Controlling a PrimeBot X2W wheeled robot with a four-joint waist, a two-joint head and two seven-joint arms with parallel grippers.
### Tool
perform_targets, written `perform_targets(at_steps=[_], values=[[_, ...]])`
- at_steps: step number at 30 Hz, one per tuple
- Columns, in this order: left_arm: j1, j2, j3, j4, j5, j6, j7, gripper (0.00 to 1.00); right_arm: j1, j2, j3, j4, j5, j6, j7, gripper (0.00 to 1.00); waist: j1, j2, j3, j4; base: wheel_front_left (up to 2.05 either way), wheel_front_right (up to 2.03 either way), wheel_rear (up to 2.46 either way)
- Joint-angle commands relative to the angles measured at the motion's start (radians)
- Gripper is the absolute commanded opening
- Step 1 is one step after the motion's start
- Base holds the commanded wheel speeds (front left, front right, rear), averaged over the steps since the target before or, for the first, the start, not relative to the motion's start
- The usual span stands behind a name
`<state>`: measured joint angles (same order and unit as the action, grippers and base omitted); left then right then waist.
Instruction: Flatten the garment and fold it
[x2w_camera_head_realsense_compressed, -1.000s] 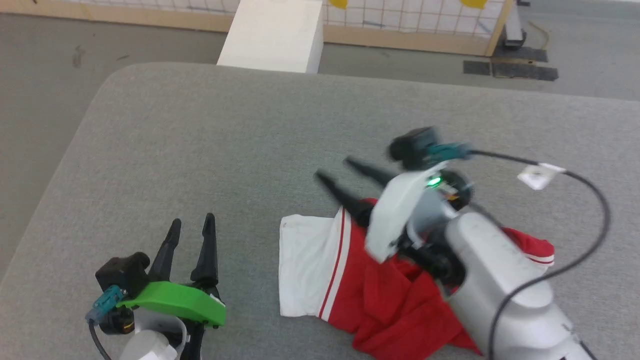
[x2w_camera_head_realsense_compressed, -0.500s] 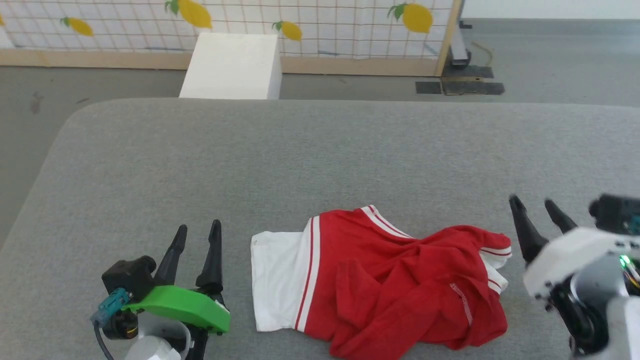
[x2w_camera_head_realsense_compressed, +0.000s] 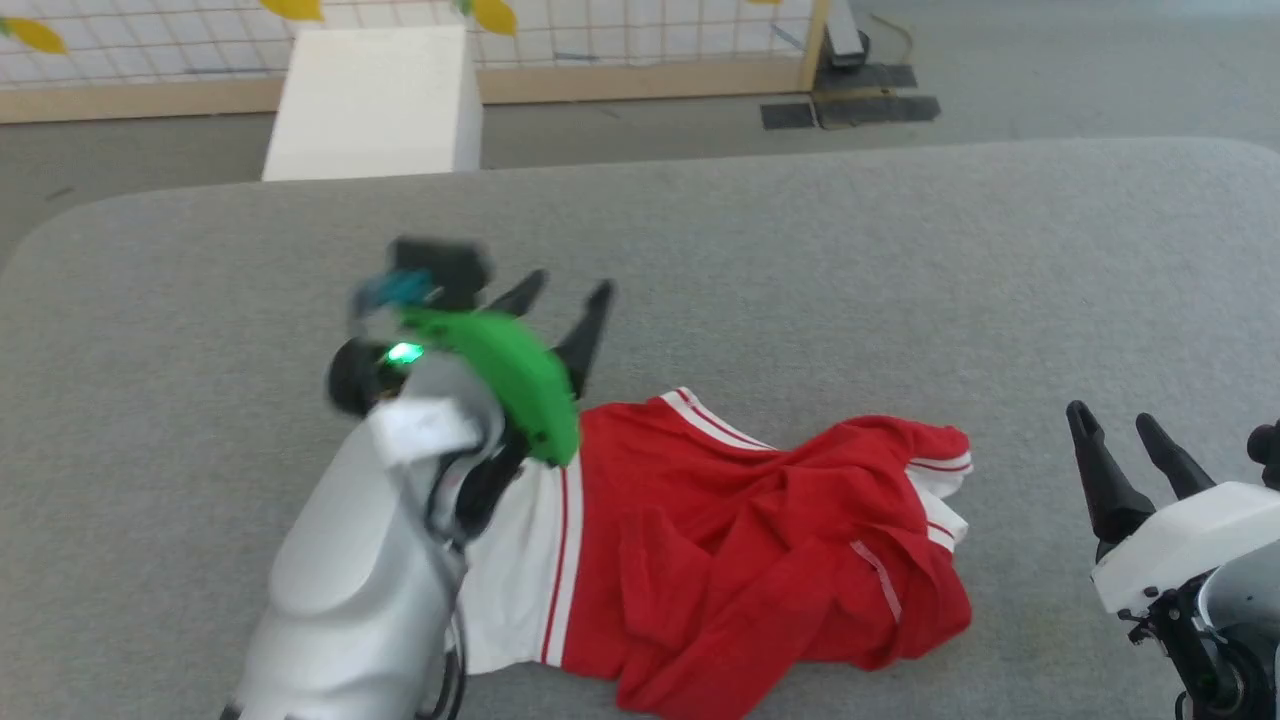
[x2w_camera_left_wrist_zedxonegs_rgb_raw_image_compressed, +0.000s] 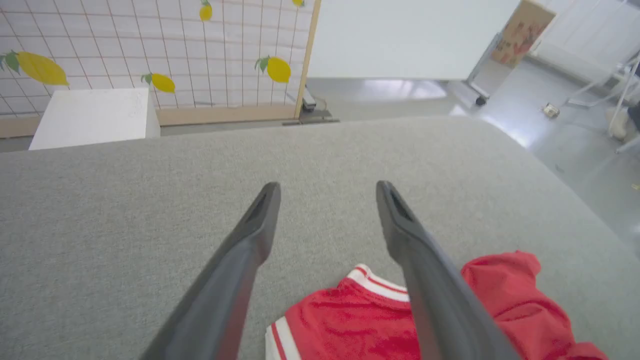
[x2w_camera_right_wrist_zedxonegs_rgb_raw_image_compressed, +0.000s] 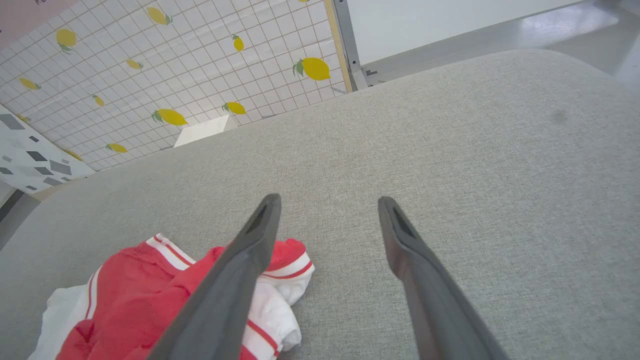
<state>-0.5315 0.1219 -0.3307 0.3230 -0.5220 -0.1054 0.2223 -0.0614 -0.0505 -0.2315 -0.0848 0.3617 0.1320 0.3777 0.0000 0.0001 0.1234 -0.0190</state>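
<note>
Jaws wide on both arms, nothing gripped in either pair. Up over the far left edge of the jersey T-shirt (x2w_camera_head_realsense_compressed: 760, 540), the left jaws, dark fingers (x2w_camera_head_realsense_compressed: 588, 330) pointing out beyond it across the bare grey fabric-covered desk (x2w_camera_head_realsense_compressed: 800, 230). From the left wrist, fingers (x2w_camera_left_wrist_zedxonegs_rgb_raw_image_compressed: 240, 270) spread above the cloth, a red-and-white striped band of the T-shirt (x2w_camera_left_wrist_zedxonegs_rgb_raw_image_compressed: 350, 325) low between them; well clear of it, not touching. Silver left forearm (x2w_camera_head_realsense_compressed: 350, 580) with green wrist cover (x2w_camera_head_realsense_compressed: 510, 380) across the white sleeve end. T-shirt crumpled at the near middle of the desk, red body bunched in folds, white sleeve with red stripes at the left, another white striped sleeve tucked at the right end. Low at the right, the right jaws, near that end but apart from it, fingers (x2w_camera_head_realsense_compressed: 1100, 480) over bare desk. From the right wrist, one finger (x2w_camera_right_wrist_zedxonegs_rgb_raw_image_compressed: 232, 285) crossing in front of the T-shirt (x2w_camera_right_wrist_zedxonegs_rgb_raw_image_compressed: 135, 295). Beyond the desk, a white box (x2w_camera_head_realsense_compressed: 370, 100) and a lattice screen (x2w_camera_left_wrist_zedxonegs_rgb_raw_image_compressed: 150, 45) printed with lemons.
</note>
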Motion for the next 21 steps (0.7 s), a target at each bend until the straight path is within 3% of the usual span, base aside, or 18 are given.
perform_targets(at_steps=[1, 6, 10, 20, 21], values=[[-0.049, -0.007, -0.032, 0.036, 0.003, -0.007, 0.067, 1.0, -0.011, 0.0, 0.0, -0.003, 0.008, -0.001, -0.009, 1.0, 0.0, -0.0001, 0.052, -0.059, 0.0, 0.0, 0.0], [-0.201, 0.004, -0.18, 0.168, 0.027, -0.019, 0.373, 1.0, -0.013, 0.0, 0.003, 0.007, 0.016, -0.001, -0.024, 1.0, 0.0, -0.0001, 0.098, -0.118, 0.0, 0.0, 0.0], [-0.258, 0.037, -0.247, 0.23, 0.06, -0.021, 0.516, 1.0, -0.015, 0.0, 0.001, 0.014, 0.025, -0.001, -0.043, 1.0, 0.0, -0.0001, 0.13, -0.151, 0.0, 0.0, 0.0], [-0.24, 0.058, -0.342, 0.293, 0.044, -0.024, 0.633, 1.0, -0.031, 0.0, 0.005, 0.021, 0.039, -0.001, -0.072, 1.0, 0.0, -0.0001, 0.173, -0.166, 0.0, 0.0, 0.0], [-0.234, 0.054, -0.343, 0.293, 0.027, -0.025, 0.636, 0.23, -0.032, 0.0, 0.004, 0.022, 0.039, -0.001, -0.072, 1.0, 0.0, -0.0001, 0.174, -0.161, 0.0, 0.0, 0.0]])
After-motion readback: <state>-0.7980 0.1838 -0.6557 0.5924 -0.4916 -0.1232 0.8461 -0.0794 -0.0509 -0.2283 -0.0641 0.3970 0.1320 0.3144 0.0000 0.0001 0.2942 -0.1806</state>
